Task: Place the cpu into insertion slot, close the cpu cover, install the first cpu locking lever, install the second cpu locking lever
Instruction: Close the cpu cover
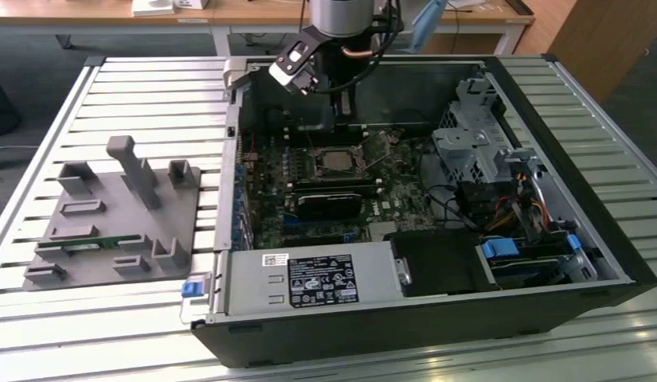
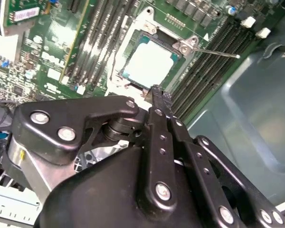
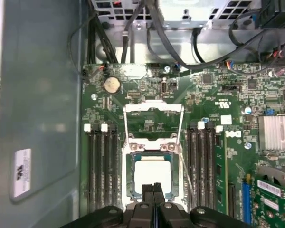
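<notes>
An open computer case (image 1: pixel 413 338) lies on a slatted table (image 1: pixel 147 95), seen from above. The robot arm (image 1: pixel 344 16) reaches down into the case from the upper middle of the exterior view. A grey parts holder (image 1: pixel 105 215) sits on the table at the exterior view's left, close beside the case.

In the first wrist view, the gripper (image 3: pixel 153 189) hangs over the green motherboard (image 3: pixel 213 104). Its two black fingers are pressed together with nothing between them. Their tips are just at the edge of the insertion slot (image 3: pixel 129 176).

The cpu (image 3: pixel 152 173) already lies flat inside the slot, its pale silver face up, between rows of long memory slots (image 3: pixel 102 166). That first step looks finished.

The cpu cover (image 3: pixel 153 108), a thin silver frame with a cut-out middle, is swung open on its hinge. It lies back on the board beside the slot, away from the gripper, and does not cover the chip. In the second wrist view, a thin locking lever (image 2: pixel 213 51) sticks out free from the socket corner. Closing the cover and fastening both levers appear undone.
</notes>
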Robot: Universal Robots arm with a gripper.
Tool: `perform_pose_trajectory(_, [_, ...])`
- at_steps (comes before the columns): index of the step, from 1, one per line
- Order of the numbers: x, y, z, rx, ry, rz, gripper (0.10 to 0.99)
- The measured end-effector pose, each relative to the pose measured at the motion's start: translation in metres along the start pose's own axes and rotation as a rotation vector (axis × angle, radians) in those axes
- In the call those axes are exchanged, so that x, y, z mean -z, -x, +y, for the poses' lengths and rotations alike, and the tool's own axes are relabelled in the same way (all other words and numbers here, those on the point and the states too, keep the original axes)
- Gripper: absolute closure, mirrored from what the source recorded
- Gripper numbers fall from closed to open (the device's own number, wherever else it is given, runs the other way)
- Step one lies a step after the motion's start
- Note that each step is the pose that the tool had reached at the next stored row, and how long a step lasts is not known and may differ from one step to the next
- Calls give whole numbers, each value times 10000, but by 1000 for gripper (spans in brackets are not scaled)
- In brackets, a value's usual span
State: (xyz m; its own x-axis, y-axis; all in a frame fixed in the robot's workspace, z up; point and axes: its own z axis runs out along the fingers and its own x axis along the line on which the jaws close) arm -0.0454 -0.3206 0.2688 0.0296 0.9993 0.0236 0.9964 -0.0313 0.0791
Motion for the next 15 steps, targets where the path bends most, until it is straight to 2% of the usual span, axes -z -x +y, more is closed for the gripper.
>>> perform_pose_trajectory(5, [2, 107, 3, -6, -1, 2, 980])
perform_pose_trajectory(7, [1, 127, 21, -8, -22, 6, 980])
perform_pose_trajectory(11, [-10, 126, 158, -11, -150, 1, 980])
perform_pose_trajectory(15, [-26, 120, 339, -14, -293, -3, 980])
